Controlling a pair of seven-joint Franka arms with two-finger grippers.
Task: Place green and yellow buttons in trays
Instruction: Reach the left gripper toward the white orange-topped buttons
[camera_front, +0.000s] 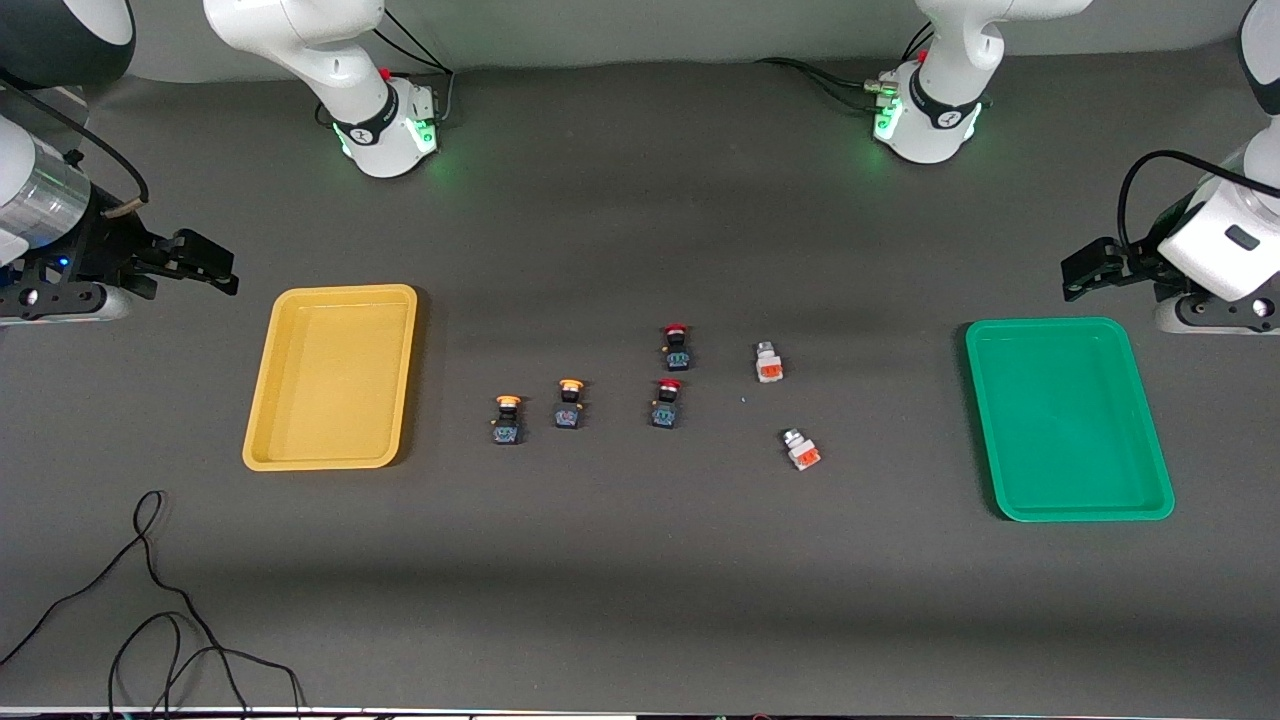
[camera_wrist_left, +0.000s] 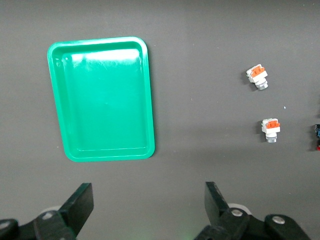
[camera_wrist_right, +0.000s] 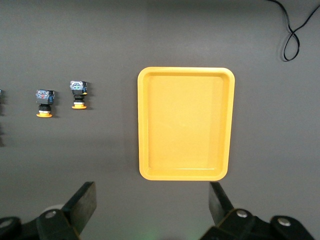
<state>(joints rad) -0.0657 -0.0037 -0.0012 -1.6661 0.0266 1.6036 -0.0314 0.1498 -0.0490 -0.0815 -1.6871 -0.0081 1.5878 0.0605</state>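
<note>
The left gripper (camera_front: 1085, 268) is seen with its fingers spread and nothing between them, held above bare table at the left arm's end, at about twelve o'clock from the green tray (camera_front: 1068, 505); part of that arm is cut off at the frame edge. The right gripper (camera_front: 205, 265) is likewise spread wide and holds nothing, over bare table at about ten o'clock from the yellow tray (camera_front: 330, 460); its arm is also cropped. Both trays are seen with nothing in them. Between the trays, the two yellow-capped buttons (camera_front: 508, 418) (camera_front: 569, 404) are set side by side, near the yellow tray. The two white-bodied buttons (camera_front: 767, 362) (camera_front: 801, 450) lie toward the green tray, apart from each other. Two red-capped switches (camera_front: 677, 346) (camera_front: 667, 403) are placed between these pairs; in the left wrist view only a sliver of one is caught at the frame edge. A black cable (camera_front: 150, 590) is looped on the table at seven o'clock from the yellow tray and runs out of frame.
</note>
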